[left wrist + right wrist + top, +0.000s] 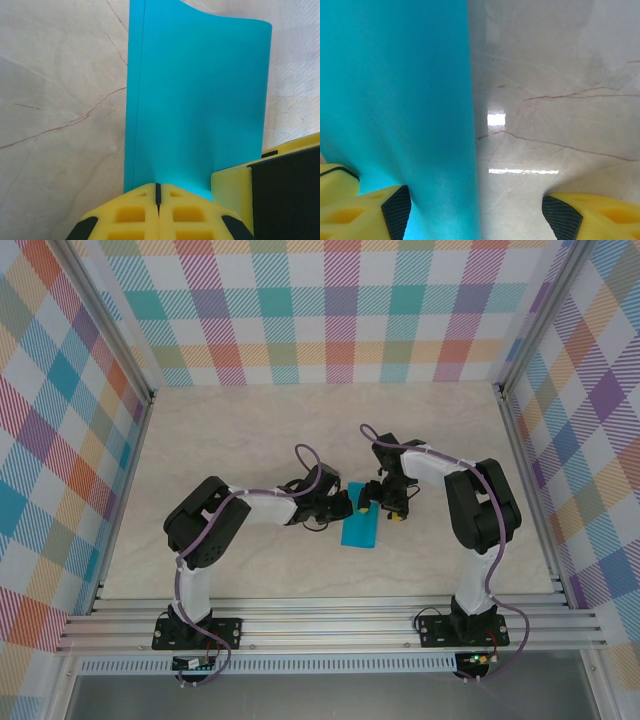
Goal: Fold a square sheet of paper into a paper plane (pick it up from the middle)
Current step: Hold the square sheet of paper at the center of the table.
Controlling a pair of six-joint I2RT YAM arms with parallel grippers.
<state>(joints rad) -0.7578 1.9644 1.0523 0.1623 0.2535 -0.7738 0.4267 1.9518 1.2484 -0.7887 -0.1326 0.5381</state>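
The teal square sheet of paper (358,527) lies on the table between the two arms, folded over into a narrow rectangle. In the left wrist view the sheet (197,100) has a straight crease on the left and a curled far edge. My left gripper (158,187) is shut on its near edge. My right gripper (477,217) stands open astride the right edge of the sheet (395,100), its left finger over the sheet; the right finger (592,215) is over bare table. One of its yellow fingers (280,192) shows beside the left gripper. The paper plane is out of view.
The marbled beige tabletop (250,440) is walled by checkered panels on three sides, with aluminium posts at the back corners. A rail (330,625) along the near edge carries both arm bases.
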